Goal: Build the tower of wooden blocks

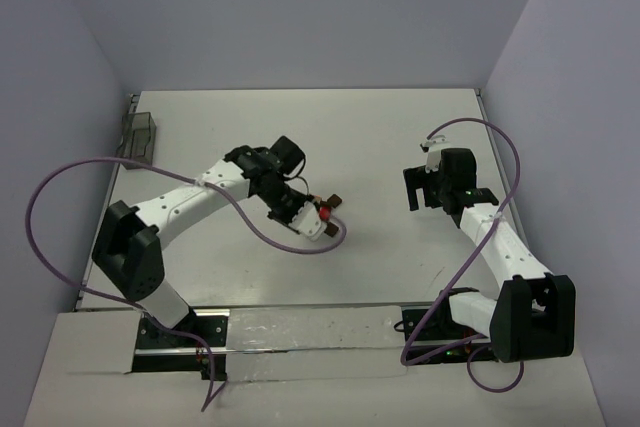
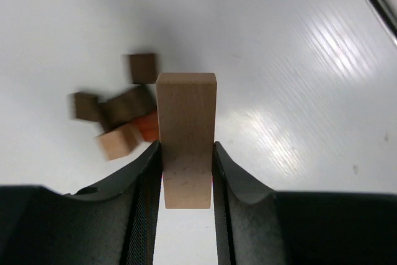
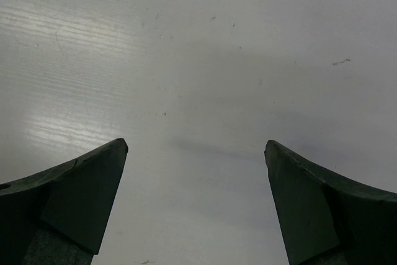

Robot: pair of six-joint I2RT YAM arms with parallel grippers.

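My left gripper [image 2: 186, 147] is shut on a long light tan block [image 2: 186, 122] and holds it above the table. Below and to its left lies a loose cluster of small blocks: three dark brown blocks [image 2: 142, 67], a tan cube [image 2: 116, 142] and an orange-red piece [image 2: 147, 125], partly hidden behind the held block. No upright stack shows. In the top view the left gripper [image 1: 318, 217] is near the table's middle, beside the blocks [image 1: 334, 201]. My right gripper [image 3: 195, 144] is open and empty over bare table, at the right in the top view [image 1: 414, 190].
A greyish see-through box [image 1: 140, 137] stands at the back left edge of the white table [image 1: 380, 137]. Purple cables [image 1: 60, 182] loop off both arms. Walls enclose the table at the back and sides.
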